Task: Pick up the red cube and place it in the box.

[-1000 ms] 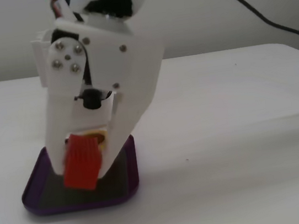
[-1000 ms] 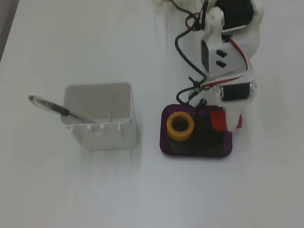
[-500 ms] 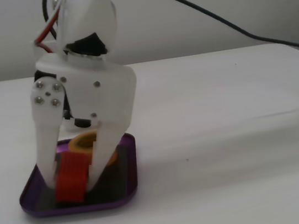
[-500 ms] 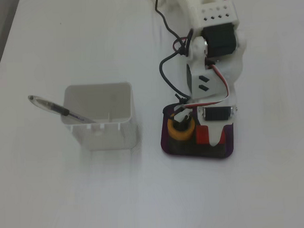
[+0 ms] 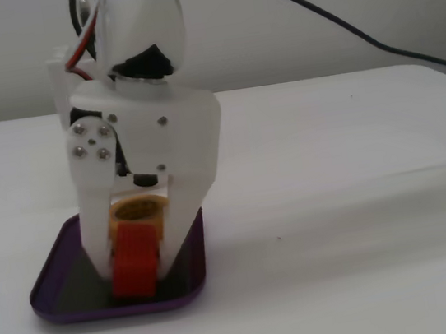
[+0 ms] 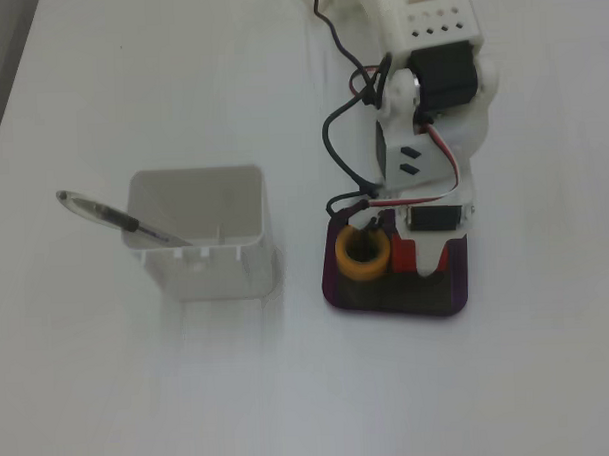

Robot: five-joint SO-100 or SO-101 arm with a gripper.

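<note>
- While the white arm is reaching down over the purple tray (image 5: 53,286), its gripper (image 5: 135,272) is clamping the red cube (image 5: 134,264) between its two white fingers (image 5: 95,235), with the jaws narrowed onto the block's sides.
- In a fixed view from the front, the cube's lower end is sitting on or just above the tray's dark floor; I cannot tell whether it is touching.
- Just behind the cube, at its 12 o'clock in that view, a yellow-orange tape roll (image 5: 136,213) is lying inside the tray.
- In a fixed view from above, the roll (image 6: 362,254) is lying at the cube's (image 6: 404,255) 9 o'clock, both within the tray (image 6: 397,300).
- At the tray's 9 o'clock, well apart, a white pen holder (image 6: 200,237) is standing with a pen (image 6: 109,217) leaning out of it.
</note>
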